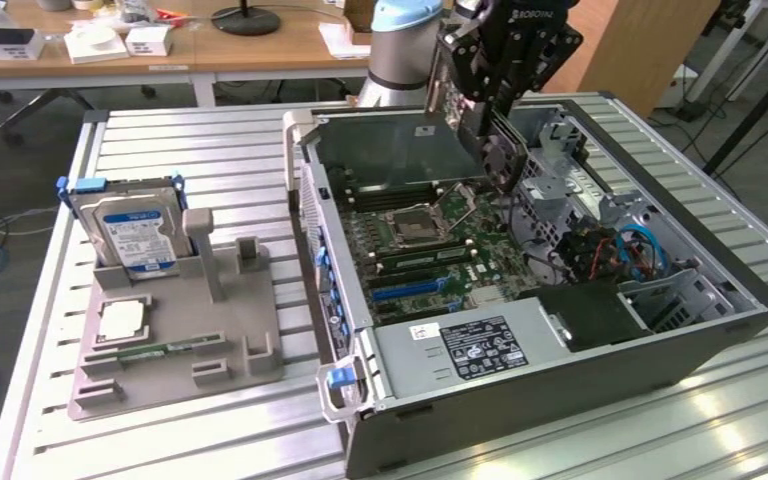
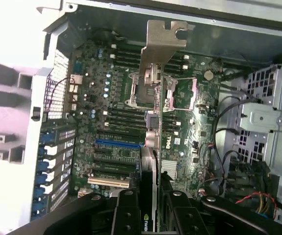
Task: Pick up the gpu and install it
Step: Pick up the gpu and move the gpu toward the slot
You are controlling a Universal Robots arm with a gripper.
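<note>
claw: clamped on gpu
gpu: edge-on between the fingers, bracket end farthest from claw
position: over motherboard in open case

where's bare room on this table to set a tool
Free: slatted metal table behind the blue-labelled silver hard drive, and its near corner beside the open grey computer case. Crowded: grey parts holder; case interior under the pincer gripping the black gpu card.

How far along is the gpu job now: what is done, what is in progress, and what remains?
Done: the pick-up. The gripper is shut on the gpu.
In hand: the card hangs edge-down over the motherboard inside the open computer case.
Left: seating it. The card is not in any slot, and the blue expansion slot is empty.
</note>
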